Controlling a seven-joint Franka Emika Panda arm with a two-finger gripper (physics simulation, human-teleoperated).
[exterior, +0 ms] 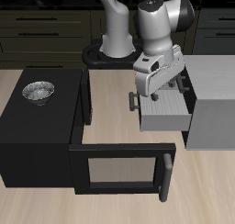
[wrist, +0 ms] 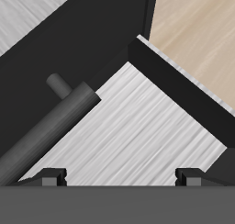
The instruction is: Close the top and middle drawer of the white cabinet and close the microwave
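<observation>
The white cabinet [exterior: 213, 90] stands beside the black microwave [exterior: 37, 136]. A pale drawer [exterior: 165, 117] sticks out of the cabinet towards the microwave, with its dark handle [exterior: 135, 101] at the outer end. I cannot tell whether it is the top or the middle drawer, since my arm covers that part. My gripper [exterior: 152, 88] hangs open just over this drawer. In the wrist view the fingertips [wrist: 55, 175] stand wide apart with nothing between them, close above the open drawer's pale floor, beside the bar handle [wrist: 64, 117] of another drawer. The microwave door [exterior: 124, 168] is swung wide open.
A metal bowl [exterior: 39, 91] sits on the microwave's top. Dark kitchen cabinets [exterior: 46, 30] run along the back. The open door juts out near the table's front edge, and a strip of bare wooden table [exterior: 115, 104] lies between microwave and drawer.
</observation>
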